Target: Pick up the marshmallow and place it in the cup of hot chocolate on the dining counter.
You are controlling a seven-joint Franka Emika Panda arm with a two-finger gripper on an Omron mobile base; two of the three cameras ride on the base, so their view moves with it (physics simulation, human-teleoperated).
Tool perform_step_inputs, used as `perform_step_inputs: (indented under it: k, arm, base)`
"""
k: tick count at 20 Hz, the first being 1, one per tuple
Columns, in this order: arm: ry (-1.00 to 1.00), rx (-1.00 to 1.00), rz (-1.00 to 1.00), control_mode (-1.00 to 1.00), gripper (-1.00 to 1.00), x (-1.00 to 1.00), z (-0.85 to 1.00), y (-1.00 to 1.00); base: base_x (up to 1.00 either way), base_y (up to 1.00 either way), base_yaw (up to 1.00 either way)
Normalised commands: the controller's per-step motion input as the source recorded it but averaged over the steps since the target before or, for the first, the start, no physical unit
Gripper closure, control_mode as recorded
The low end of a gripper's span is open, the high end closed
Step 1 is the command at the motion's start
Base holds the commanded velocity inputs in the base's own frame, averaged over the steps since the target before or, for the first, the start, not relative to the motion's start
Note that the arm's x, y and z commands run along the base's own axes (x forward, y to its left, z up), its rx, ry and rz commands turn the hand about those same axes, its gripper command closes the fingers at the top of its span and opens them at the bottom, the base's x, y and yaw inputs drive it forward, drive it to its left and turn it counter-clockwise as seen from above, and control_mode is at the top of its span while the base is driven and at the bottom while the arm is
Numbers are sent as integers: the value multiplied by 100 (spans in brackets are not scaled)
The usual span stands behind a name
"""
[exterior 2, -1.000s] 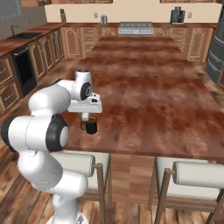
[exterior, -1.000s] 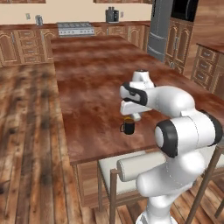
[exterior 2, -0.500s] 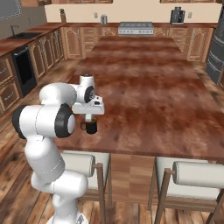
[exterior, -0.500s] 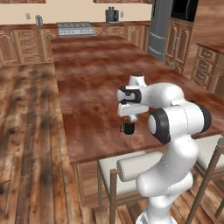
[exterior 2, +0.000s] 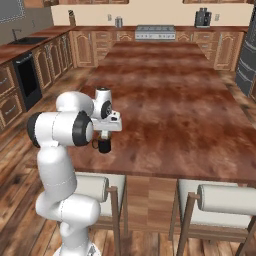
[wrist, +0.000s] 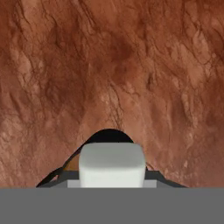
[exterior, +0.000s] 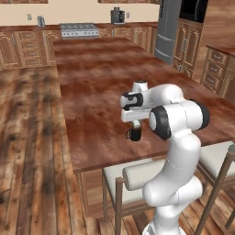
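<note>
Marshmallow [wrist: 112,164] pinched in narrowly closed pincer [exterior: 136,123], hung directly over cup of hot chocolate [exterior: 135,133] near front edge of table [exterior: 105,82], presumably lined up that way for a straight drop into the drink. Black rim and brown liquid peeking out behind the white lump in hand view. Since earlier frame: elbow swung forward, wrist moved forward to above mug.
</note>
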Motion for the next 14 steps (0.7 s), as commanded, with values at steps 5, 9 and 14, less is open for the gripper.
perform_step_inputs:
  k: [5, 9, 14]
  arm:
    - [0, 0, 0, -100, 100, 0, -14, 0]
    - [0, 0, 0, -100, -100, 1, -8, 0]
    - [-3, 0, 0, -100, -100, -40, 2, 0]
  base:
    - [0, 0, 0]
    - [0, 0, 0]
    - [0, 0, 0]
